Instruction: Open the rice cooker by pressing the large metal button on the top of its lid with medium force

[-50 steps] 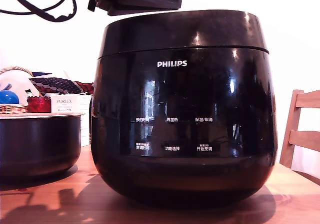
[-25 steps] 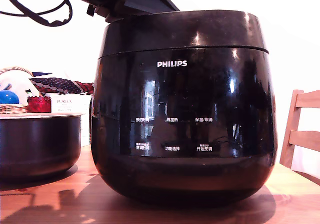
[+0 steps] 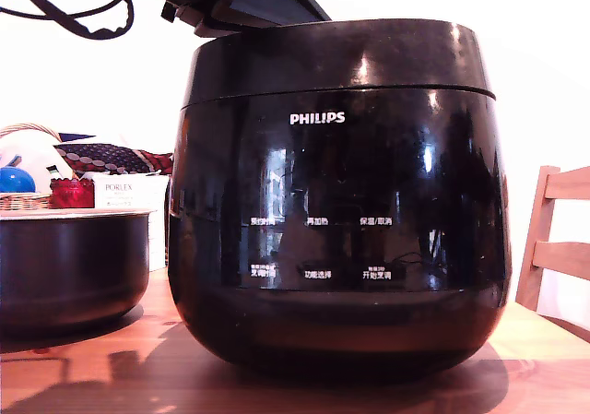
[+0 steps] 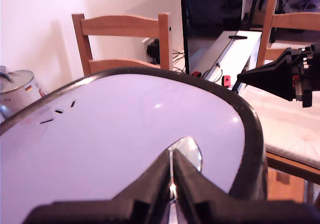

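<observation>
Glossy black, the cooker (image 3: 336, 202) fills the middle of the exterior frame on the wooden desk (image 3: 92, 377), its lid (image 3: 336, 59) down and the seam unbroken. Over the last second my arm has dropped at upper left until it meets the lid's edge. In the wrist view my jaws (image 4: 172, 176) are closed, tips on the metal button (image 4: 190, 151) at lower centre. I judge the press has begun; nothing has released yet.
</observation>
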